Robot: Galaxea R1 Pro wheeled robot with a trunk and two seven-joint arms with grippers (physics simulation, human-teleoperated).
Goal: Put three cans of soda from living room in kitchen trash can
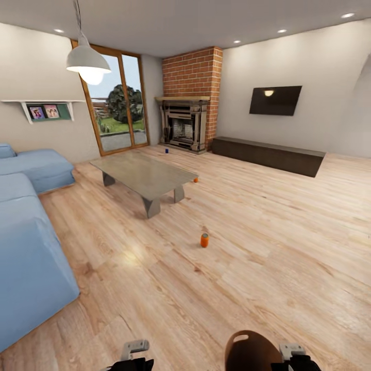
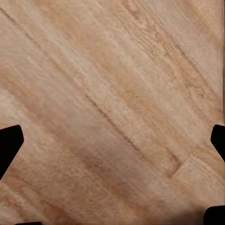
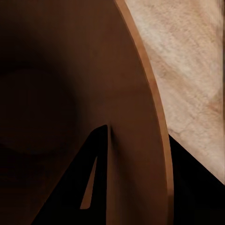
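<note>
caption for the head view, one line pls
Living room: three soda cans on the floor, orange, orange, blue; right hand carrying the trash can.

floor (image 1: pixel 268 242): light glossy wood | tash can (image 1: pixel 252 350): smooth brown-copper | sofa (image 1: pixel 26 247): matt blue cloth

Light wood floor (image 1: pixel 268 232) carries all three cans. One orange can (image 1: pixel 204 240) stands out in the open, another orange one (image 1: pixel 196 180) sits just beside the coffee table (image 1: pixel 144 175). The blue can (image 1: pixel 166 151) stands near the fireplace (image 1: pixel 184 125).
</note>
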